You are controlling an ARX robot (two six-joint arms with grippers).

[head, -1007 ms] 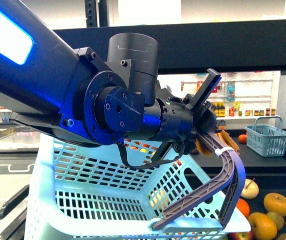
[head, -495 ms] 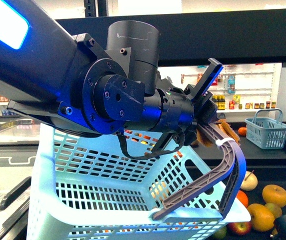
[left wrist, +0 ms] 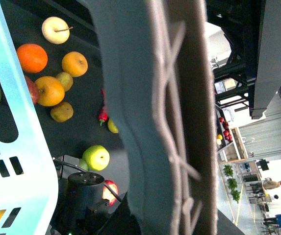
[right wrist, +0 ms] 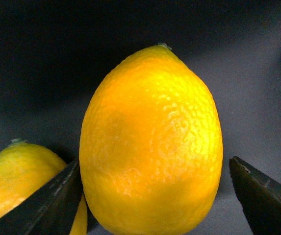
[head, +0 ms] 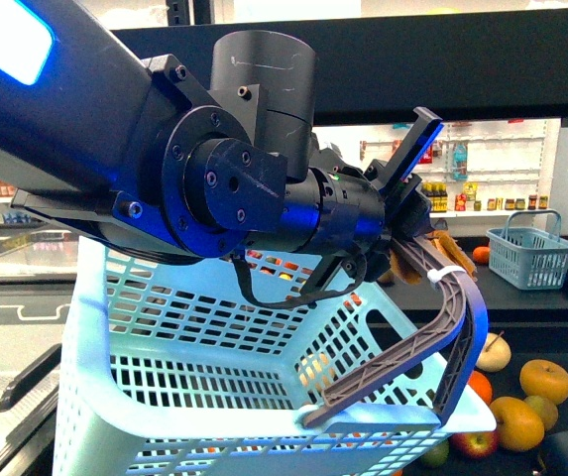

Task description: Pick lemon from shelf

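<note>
— Front view?
— From the body, facing the shelf (head: 412, 69), left arm (head: 85, 129) crowding it.
— Wrists?
— Right: tight on the lemon (right wrist: 151, 142), inside the right hand (right wrist: 155, 166). Left: shares basket (head: 165, 397) and fruit (head: 546, 382) with front.

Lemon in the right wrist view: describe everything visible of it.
The lemon is bright yellow-orange and oval, with pebbled, slightly glossy peel and a small greenish nub at one end. It looks whole and unmarked. It sits between the dark fingers of the open right hand: one is close against its side, the other stands clear. A second lemon lies beside it, against a dark background.
</note>
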